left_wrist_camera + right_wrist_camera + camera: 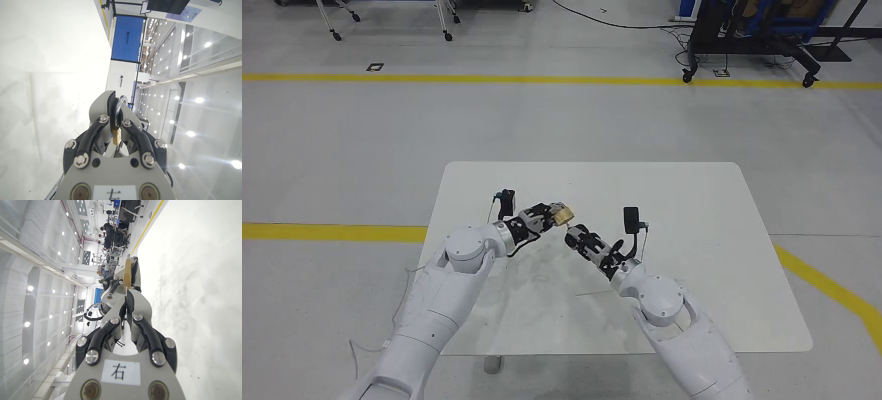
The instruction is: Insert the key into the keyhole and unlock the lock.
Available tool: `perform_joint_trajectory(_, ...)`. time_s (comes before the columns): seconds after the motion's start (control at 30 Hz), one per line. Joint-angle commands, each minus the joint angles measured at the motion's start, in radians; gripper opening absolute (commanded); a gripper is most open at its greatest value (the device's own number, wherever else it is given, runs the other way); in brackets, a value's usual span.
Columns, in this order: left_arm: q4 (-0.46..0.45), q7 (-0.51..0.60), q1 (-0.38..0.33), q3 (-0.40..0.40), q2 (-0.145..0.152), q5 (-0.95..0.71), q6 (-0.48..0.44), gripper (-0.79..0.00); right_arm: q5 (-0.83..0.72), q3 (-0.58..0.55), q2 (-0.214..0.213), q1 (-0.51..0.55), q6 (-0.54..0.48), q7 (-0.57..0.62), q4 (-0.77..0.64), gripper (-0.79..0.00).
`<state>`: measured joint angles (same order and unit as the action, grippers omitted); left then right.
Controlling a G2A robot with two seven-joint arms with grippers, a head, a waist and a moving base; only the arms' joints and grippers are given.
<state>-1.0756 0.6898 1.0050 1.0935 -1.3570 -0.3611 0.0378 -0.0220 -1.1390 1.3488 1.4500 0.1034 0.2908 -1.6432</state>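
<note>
We've got the right gripper [127,294] pinched narrow on the key [126,289], nose right up against the lock [127,273]. The key tip looks to be at the keyhole [127,284], but we can't tell how deep it sits; on the other side of the lock, the left gripper [118,106] is clamped on it by the shackle [122,99], brass body pointing toward the right gripper. So we'd call it lock picked up, key lined up, maybe started in; what's left is pushing it home and the turn, and we can't see the shackle popped. Room-wise, the grippers meet nose to nose at the lock, so there's hardly any slack there; the lock hangs above the table [692,260], whose top runs out on every side, every edge well apart from the lock.
</note>
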Motion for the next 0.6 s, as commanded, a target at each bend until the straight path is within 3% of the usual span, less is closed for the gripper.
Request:
perform_joint_trajectory(0.0, -0.003, -0.002, 0.002, -0.001, 0.001, 0.008, -0.005, -0.785, 0.005, -0.004, -0.001, 0.002, 0.017, -0.011, -0.006, -0.785)
perform_joint_trajectory(0.27, -0.015, -0.020, 0.010, -0.004, 0.002, 0.027, -0.016, -0.785, 0.046, 0.010, 0.001, 0.002, 0.109, -0.071, -0.036, -0.785)
perform_joint_trajectory(0.57, -0.012, -0.015, 0.004, -0.005, 0.004, 0.054, -0.030, -0.785, 0.069, 0.035, 0.005, -0.023, 0.137, -0.061, -0.022, -0.785)
